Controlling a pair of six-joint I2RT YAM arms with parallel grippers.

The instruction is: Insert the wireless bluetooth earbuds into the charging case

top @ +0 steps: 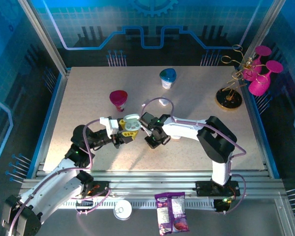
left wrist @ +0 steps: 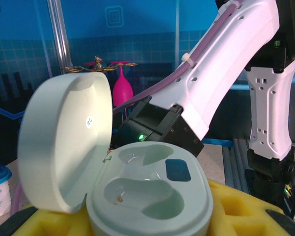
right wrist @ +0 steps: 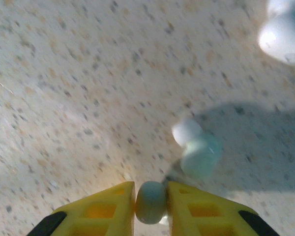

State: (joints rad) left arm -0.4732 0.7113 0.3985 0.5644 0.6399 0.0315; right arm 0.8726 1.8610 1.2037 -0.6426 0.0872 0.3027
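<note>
The speckled bench point(top: 88, 98) is spanned by both arms. The right arm point(top: 187, 129) is bent sharply at the elbow on the right side, and its forearm is stretched leftwards to the middle of the bench, with the wrist turned down towards the surface. The left arm point(top: 54, 189) is extended from the near left corner towards the same central area, so that the two wrists are brought near each other.

The charging case point(left wrist: 152, 196) is clamped between the yellow pads of the left end effector point(top: 128, 129) and held above the bench. Its lid is swung up and both wells are seen to be empty.

The right end effector point(right wrist: 151, 191) is closed on an earbud point(right wrist: 151, 202), which is pinched between the fingertips just above the bench. A second earbud point(right wrist: 196, 150) is seen lying on the bench just beyond it.
</note>
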